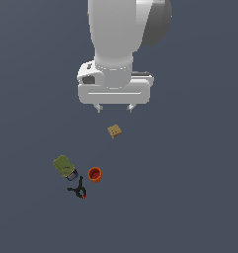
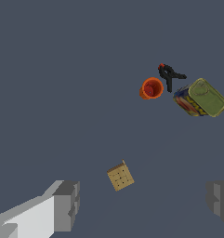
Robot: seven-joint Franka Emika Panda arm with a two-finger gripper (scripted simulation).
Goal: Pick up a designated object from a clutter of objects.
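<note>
Your white gripper (image 1: 114,107) hangs above the floor, pointing straight down, fingers spread apart and empty.
The small tan dotted wooden block (image 1: 115,131) sits just beneath it, well apart from the other clutter.

Tan dotted block (image 1: 115,131) lies flat, apart from the clutter (image 1: 77,175).

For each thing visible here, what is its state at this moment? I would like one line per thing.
Gripper: open, empty, above the floor.
Small tan square block with dark dots: on the floor, apart from the others, not gripped.
Olive-green can: standing upright.
Small orange cup: upright, opening up.
Black clamp with red tips: lying flat beside the cup.
</note>
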